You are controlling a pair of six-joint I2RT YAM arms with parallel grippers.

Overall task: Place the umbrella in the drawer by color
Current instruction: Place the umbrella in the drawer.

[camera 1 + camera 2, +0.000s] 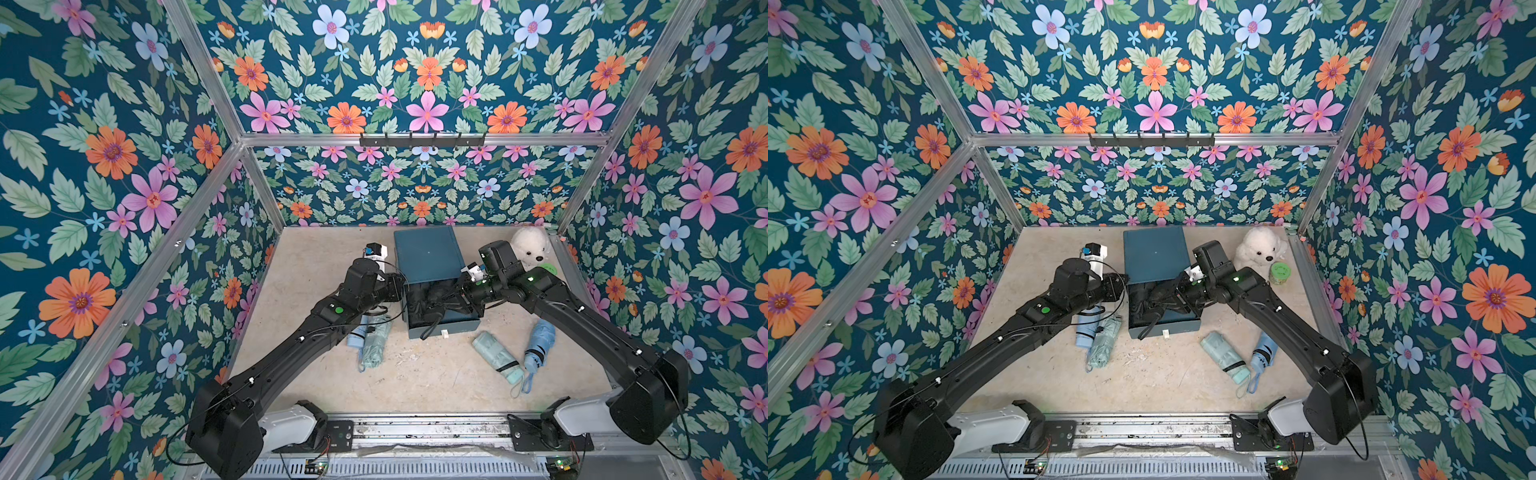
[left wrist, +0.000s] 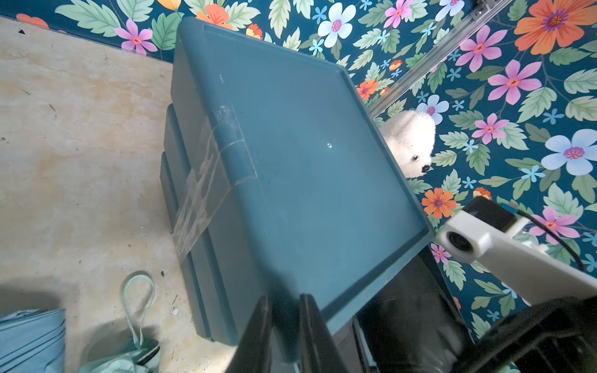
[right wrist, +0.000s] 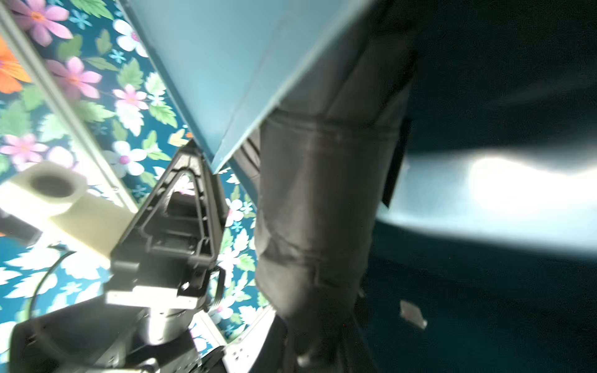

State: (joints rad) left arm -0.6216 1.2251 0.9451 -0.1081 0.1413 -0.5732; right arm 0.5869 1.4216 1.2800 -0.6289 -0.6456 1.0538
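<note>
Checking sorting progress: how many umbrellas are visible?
6: two black umbrellas at the open drawer; pale blue umbrella and mint umbrella left of it; second mint umbrella and blue umbrella right of it. Others may be hidden.

Black umbrella (image 3: 323,210) fills the middle, folded tight in its dark sleeve, its far end tucked under the pale blue corner of the drawer unit (image 3: 226,64). Beside it the left gripper (image 3: 190,168) has its tip right at that corner, with the floral wall (image 3: 80,74) behind. On the umbrella's other side is the dark drawer (image 3: 484,290) interior, with bright glare across it and a small white scrap (image 3: 412,315) lying inside.
</note>
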